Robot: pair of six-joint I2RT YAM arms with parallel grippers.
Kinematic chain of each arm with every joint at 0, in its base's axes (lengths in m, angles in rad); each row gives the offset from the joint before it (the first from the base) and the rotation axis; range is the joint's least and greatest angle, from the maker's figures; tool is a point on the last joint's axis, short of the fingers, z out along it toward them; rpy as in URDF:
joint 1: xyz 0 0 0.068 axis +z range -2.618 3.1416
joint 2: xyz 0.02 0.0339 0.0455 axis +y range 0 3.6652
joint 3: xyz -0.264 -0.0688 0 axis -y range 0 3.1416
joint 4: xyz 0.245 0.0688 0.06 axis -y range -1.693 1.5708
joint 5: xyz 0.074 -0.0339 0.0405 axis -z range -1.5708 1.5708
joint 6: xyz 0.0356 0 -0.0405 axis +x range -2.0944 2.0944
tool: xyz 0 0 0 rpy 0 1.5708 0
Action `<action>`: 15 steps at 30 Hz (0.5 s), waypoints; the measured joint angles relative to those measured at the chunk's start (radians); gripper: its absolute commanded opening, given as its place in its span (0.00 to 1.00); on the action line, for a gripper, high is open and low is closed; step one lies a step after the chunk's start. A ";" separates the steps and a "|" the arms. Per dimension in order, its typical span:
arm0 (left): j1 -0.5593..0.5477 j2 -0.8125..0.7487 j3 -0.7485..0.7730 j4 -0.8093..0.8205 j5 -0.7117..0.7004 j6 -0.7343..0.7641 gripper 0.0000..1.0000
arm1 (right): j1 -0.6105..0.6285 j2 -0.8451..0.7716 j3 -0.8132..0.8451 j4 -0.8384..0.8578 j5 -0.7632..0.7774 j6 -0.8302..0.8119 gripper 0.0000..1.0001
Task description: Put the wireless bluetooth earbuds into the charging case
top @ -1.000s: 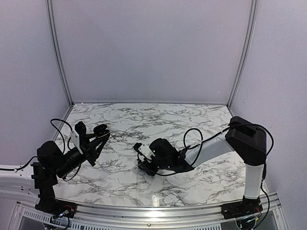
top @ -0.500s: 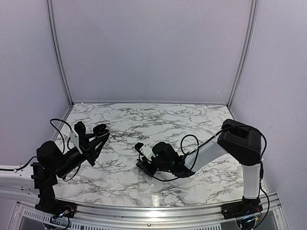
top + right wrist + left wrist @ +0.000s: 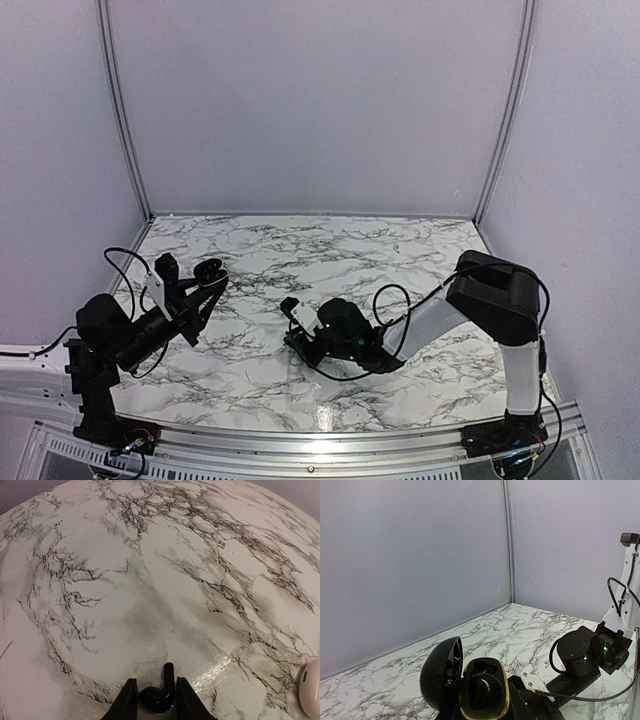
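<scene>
Right gripper (image 3: 156, 690) low over the marble table (image 3: 150, 580), fingers clamped on one glossy black earbud (image 3: 154, 700), stem pointing away. Pale rounded object (image 3: 312, 687) near on its right, cut by the frame edge. Bare marble ahead to the back wall. Right arm stretched low toward centre. Left gripper (image 3: 208, 272) raised near the left edge, clamped on the black charging case (image 3: 484, 690), lid open, gold rim.

1. The charging case (image 3: 470, 690) is cut off by the bottom edge of the left wrist view, and its hollow is too dark to read.
2. A pale pinkish rounded object (image 3: 312, 690) is cropped by the right edge of the right wrist view, so its identity is unclear.
3. The black earbud (image 3: 156, 698) is too small to find from above.
</scene>
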 measured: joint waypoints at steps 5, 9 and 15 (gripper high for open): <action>0.000 0.000 0.000 0.000 0.000 0.001 0.00 | 0.000 0.000 0.000 0.001 0.003 0.000 0.17; 0.000 0.000 0.000 0.000 0.000 0.002 0.00 | 0.000 -0.005 0.000 -0.007 0.003 -0.001 0.14; 0.000 0.000 0.000 0.000 0.001 0.002 0.00 | 0.000 -0.060 -0.015 -0.097 -0.001 -0.007 0.13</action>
